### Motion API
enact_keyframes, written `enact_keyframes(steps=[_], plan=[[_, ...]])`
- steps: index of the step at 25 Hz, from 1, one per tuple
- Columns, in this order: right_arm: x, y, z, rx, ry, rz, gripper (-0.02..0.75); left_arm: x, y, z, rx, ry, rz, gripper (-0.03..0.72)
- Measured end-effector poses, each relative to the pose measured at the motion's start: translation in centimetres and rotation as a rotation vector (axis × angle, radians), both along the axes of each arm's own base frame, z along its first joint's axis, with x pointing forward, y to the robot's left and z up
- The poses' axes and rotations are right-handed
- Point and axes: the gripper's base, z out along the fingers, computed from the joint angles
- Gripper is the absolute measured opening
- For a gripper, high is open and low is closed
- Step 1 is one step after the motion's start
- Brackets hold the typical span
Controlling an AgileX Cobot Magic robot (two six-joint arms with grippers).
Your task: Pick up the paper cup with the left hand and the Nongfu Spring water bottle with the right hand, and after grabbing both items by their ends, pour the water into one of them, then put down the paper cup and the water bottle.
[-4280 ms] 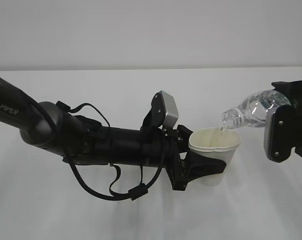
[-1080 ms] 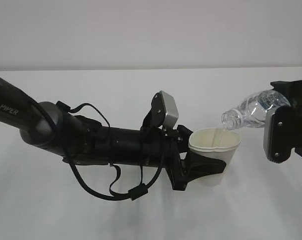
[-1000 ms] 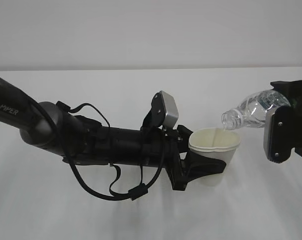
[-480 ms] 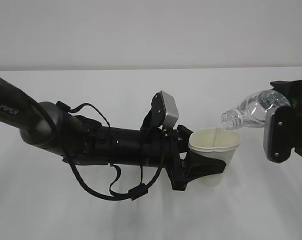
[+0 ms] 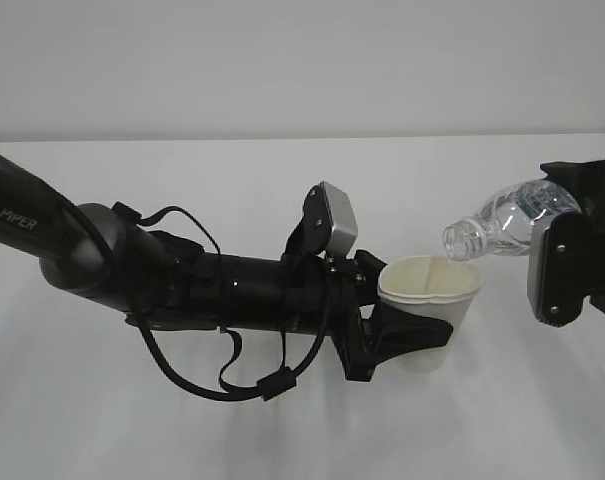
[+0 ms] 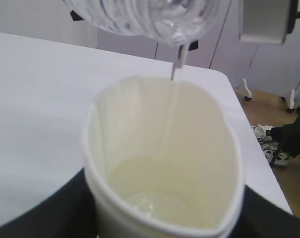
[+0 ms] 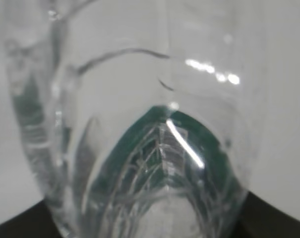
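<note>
1. The paper cup (image 5: 429,300) is the landmark: it stands upright above the white table (image 5: 282,420), its rim squeezed slightly out of round.
2. The left hand (image 5: 397,335), a black arm marked "PIPER", reaches in from the left of the cup; its two fingers are clamped round the cup's lower body.
3. A silver-grey camera block (image 5: 334,222) sits on that wrist, just left of and above the cup's rim.
4. Inside the cup, the left wrist view shows a shallow pool of water (image 6: 159,196) at the bottom.
5. A thin stream (image 6: 177,62) falls from above onto the cup's far inner wall.
6. The water bottle (image 5: 502,220) lies tilted to the upper right of the cup, its open neck just over the rim.
7. The right hand (image 5: 572,250), right of the cup, is clamped on the bottle's base end.
</note>
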Motion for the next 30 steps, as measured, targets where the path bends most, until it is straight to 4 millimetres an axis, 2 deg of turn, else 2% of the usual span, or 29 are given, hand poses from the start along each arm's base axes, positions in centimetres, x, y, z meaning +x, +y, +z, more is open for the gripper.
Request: enact_keyframes(steps=[30], plan=[[0.00,0.01,0.00,-0.017,-0.003,0.007,0.403,0.00,0.00,0.00,0.000,0.000,0.000,0.424]])
